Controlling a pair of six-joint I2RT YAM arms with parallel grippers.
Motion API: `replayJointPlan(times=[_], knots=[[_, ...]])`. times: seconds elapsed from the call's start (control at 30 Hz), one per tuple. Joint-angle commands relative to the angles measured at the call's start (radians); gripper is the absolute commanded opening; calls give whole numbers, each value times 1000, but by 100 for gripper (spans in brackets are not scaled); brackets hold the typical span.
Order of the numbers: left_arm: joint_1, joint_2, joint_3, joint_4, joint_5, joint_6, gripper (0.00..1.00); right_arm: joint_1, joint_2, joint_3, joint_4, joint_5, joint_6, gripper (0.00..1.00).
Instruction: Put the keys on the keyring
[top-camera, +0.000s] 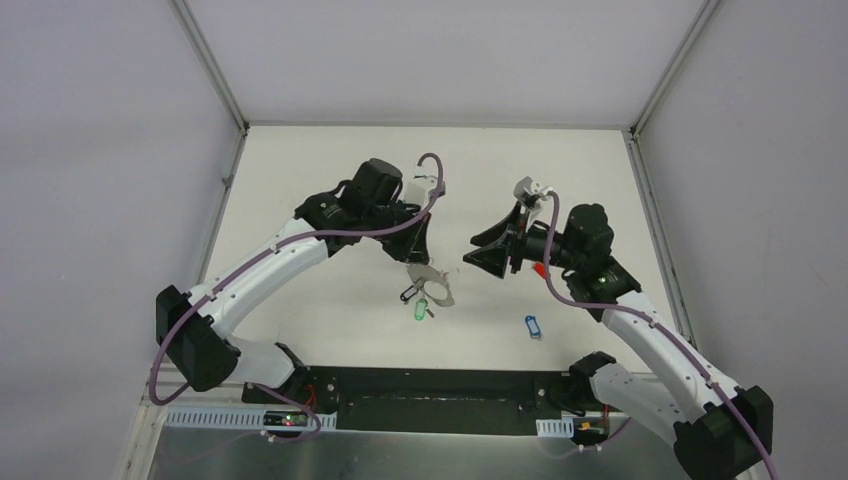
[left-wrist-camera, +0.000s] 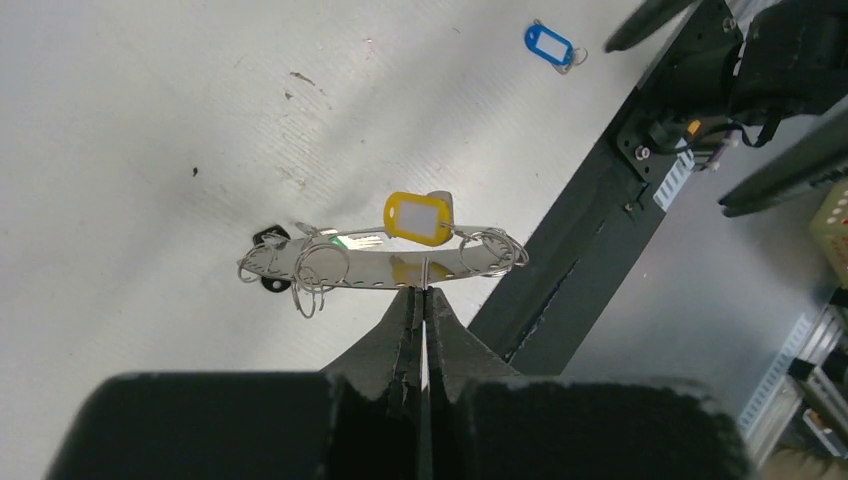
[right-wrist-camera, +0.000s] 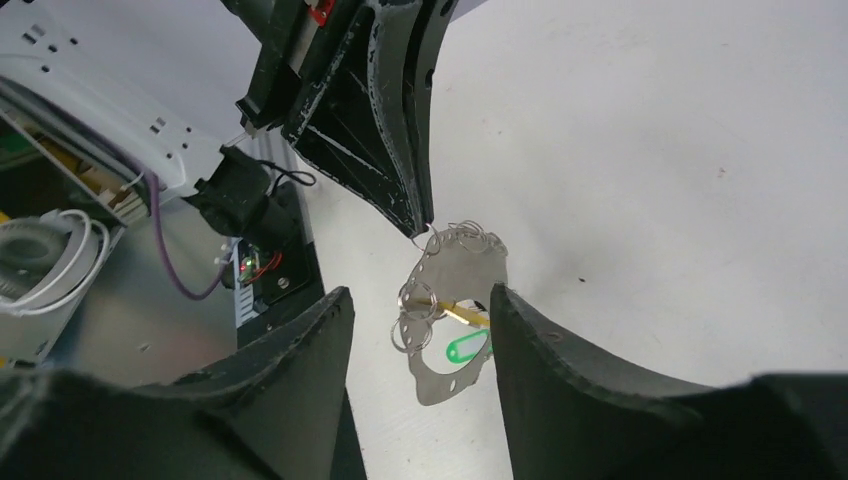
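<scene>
The keyring is a thin flat silver-grey hoop with small split rings on its rim. It hangs above the table with my left gripper shut on its rim. A yellow-tagged key sits at the hoop, and I cannot tell if it is hooked on. From the hoop hang a green-tagged key and a black-tagged key. A blue-tagged key lies apart to the right. My right gripper is open just right of the hoop, short of it, with nothing between its fingers.
The black base bar runs along the near table edge, with a lit circuit board on it. Metal frame posts and grey walls close in the white table. A small red thing shows by the right wrist.
</scene>
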Motion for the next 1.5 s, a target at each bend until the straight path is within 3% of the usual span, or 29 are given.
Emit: replayJointPlan(times=[0.0,0.33,0.67,0.83,0.97,1.23,1.47], knots=[[-42,-79,-43,59,38,110,0,14,55,60,106,-180,-54,54],[-124,-198,-243,276,50,229,0,102,153,35,140,-213,-121,61],[-150,-232,-290,374,118,257,0,163,143,-116,342,-244,-144,65],[-162,-235,-296,405,136,258,0,167,143,-146,343,-251,-186,64],[-168,-246,-300,406,136,266,0,168,153,-153,336,-228,-198,57],[-177,-259,-307,418,139,272,0,167,167,-148,346,-261,-206,21],[-180,-247,-301,422,140,274,0,170,168,-147,351,-285,-203,18]])
